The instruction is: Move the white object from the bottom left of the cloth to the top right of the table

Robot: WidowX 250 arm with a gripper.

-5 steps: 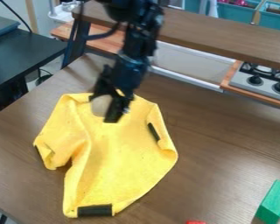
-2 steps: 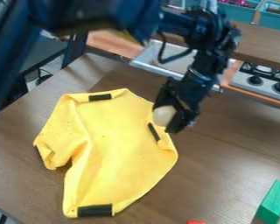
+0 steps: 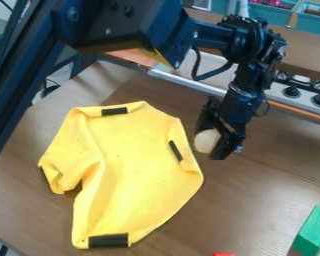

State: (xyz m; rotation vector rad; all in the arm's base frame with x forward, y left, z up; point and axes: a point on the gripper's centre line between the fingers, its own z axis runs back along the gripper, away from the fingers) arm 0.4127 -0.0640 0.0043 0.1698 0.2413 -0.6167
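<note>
My gripper (image 3: 210,140), jaws clasping the rounded white object (image 3: 206,142), beside creased yellow cloth (image 3: 132,165), toward the wood-grained table's (image 3: 256,195) far edge.

The cloth (image 3: 132,165) is bright yellow with dark, near-black patches; the table (image 3: 256,200) is brown with a faint wood grain; the round object (image 3: 207,141) seems off-white or cream, its shade hard to fix beside the black gripper (image 3: 213,142); the block (image 3: 313,231) is green; the small piece (image 3: 223,254) is red; the bins (image 3: 270,15) are teal; the stove (image 3: 297,93) is pale grey with black knobs (image 3: 291,92).
</note>
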